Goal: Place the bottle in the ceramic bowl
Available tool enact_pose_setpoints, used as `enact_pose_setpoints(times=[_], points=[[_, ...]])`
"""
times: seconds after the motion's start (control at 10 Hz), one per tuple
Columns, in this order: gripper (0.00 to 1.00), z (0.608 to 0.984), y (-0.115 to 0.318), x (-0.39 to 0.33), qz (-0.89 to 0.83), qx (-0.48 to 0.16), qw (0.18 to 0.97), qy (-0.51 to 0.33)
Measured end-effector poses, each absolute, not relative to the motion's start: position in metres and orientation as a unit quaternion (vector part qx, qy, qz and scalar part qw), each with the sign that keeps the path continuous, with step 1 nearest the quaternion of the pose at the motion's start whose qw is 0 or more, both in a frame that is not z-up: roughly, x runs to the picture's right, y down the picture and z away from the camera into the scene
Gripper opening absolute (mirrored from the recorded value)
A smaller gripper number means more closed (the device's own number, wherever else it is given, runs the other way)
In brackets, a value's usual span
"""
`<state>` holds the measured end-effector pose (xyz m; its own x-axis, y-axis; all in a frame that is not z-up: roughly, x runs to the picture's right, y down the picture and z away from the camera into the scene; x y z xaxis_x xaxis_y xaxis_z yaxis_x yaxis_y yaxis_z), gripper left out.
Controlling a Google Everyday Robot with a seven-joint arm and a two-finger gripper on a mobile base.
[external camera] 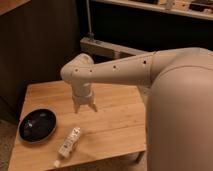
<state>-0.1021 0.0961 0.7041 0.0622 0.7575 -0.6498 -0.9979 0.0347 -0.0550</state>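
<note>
On the light wooden table (pixel 117 125), the shallow round dark ceramic bowl (pixel 37 125) stands at the left side. The small slim clear plastic bottle (pixel 70 141) lies on its side just to the right of the bowl and nearer the front edge, apart from it. The robot's white two-finger gripper (pixel 85 108) hangs over the middle of the table, behind the bottle and to the right of the bowl, touching neither.

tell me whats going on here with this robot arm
A one-armed robot is set to put the bottle into the ceramic bowl. Its pincer hangs open and empty above the wooden table, behind the bottle. The bottle lies on its side near the table's front edge, beside the bowl, which holds nothing. No grasp made yet.
</note>
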Motion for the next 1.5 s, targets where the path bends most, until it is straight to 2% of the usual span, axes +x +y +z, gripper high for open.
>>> enact_pose_setpoints(times=[1.1,1.5], points=[[0.65,0.705,0.097,-0.101,0.648,-0.263,0.675,0.234],[0.65,0.714,0.095,-0.089,0.741,-0.231,0.566,0.279]])
